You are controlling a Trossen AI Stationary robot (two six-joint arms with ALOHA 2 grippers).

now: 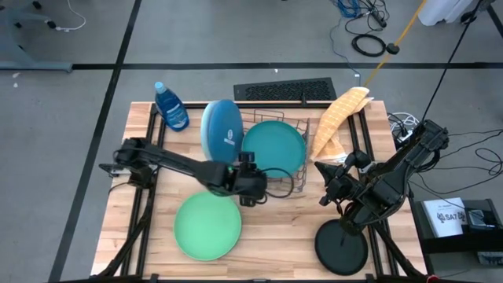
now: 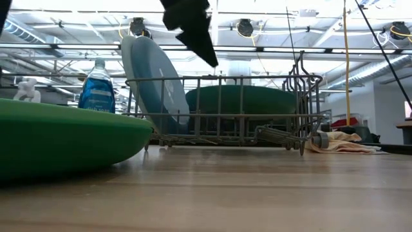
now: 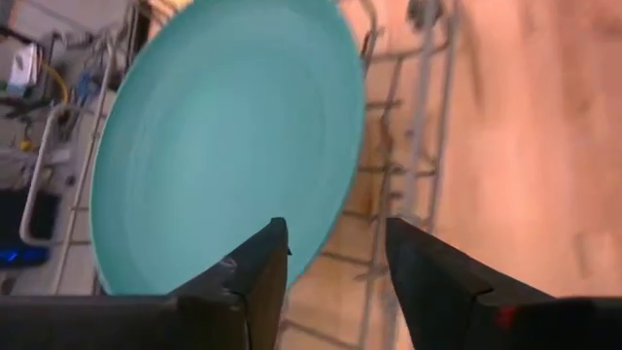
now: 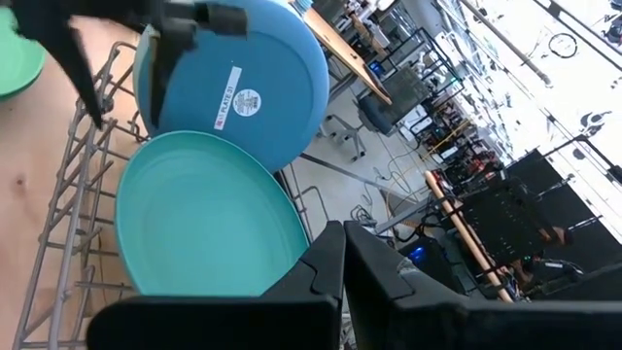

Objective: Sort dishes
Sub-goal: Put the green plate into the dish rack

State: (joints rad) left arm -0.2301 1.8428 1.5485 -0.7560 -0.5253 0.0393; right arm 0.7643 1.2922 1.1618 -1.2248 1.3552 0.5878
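High view: left gripper (image 1: 263,189) hovers at the rack (image 1: 295,177) edge, near the teal plate (image 1: 273,147); approach its rim slowly.

Left wrist view: fingers (image 3: 255,272) are open, empty; center them on the rim.

Right wrist view: right gripper (image 4: 342,255) is closed, empty.

Low view: plates partly hidden behind rack wires, green plate (image 2: 58,138) cut off.

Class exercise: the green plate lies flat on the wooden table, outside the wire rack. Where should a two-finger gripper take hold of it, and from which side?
Grip the green plate by its rim. It lies flat, so a straight top-down pinch finds nothing to close on; in the low view its edge curves up off the table. One finger probably slips under there, the other on top, coming in low from the near, open side.
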